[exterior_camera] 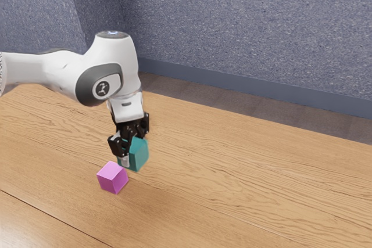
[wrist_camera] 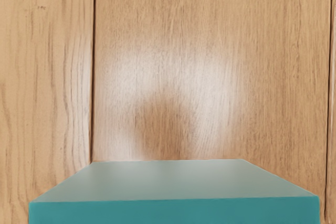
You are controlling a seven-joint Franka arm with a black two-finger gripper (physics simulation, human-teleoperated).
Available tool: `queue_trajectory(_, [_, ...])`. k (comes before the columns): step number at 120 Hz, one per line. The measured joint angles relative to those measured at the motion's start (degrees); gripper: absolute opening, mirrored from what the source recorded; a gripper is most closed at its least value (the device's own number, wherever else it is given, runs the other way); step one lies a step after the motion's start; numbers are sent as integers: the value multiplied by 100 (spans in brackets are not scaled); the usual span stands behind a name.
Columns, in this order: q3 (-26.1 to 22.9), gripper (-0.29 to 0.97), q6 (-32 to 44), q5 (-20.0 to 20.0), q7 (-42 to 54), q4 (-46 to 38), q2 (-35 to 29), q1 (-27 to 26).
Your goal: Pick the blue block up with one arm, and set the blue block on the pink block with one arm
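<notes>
While gripper [exterior_camera: 129, 142] clamps blue block [exterior_camera: 138, 154] (teal-looking), pink block [exterior_camera: 112, 177] beside

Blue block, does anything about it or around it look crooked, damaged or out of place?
Nothing looks damaged or spilled. The blue block, more teal than blue, is clamped in the gripper right beside the pink block, which rests flat on the table. It isn't stacked yet.

Teal block [exterior_camera: 140, 154], pink block [exterior_camera: 112, 177].

Matt, smooth blue-green block [exterior_camera: 138, 154] and pink block [exterior_camera: 112, 177]; grained wooden table [exterior_camera: 261, 172] with a faint sheen
</notes>
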Motion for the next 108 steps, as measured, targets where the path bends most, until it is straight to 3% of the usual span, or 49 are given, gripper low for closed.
queue_trajectory(12, [19, 35, 31, 15, 224, 25, 86, -37])
queue_trajectory(57, [795, 35, 98, 218, 958, 116, 282, -232])
queue_trajectory(108, [861, 35, 257, 202, 1576, 558, 883, 98])
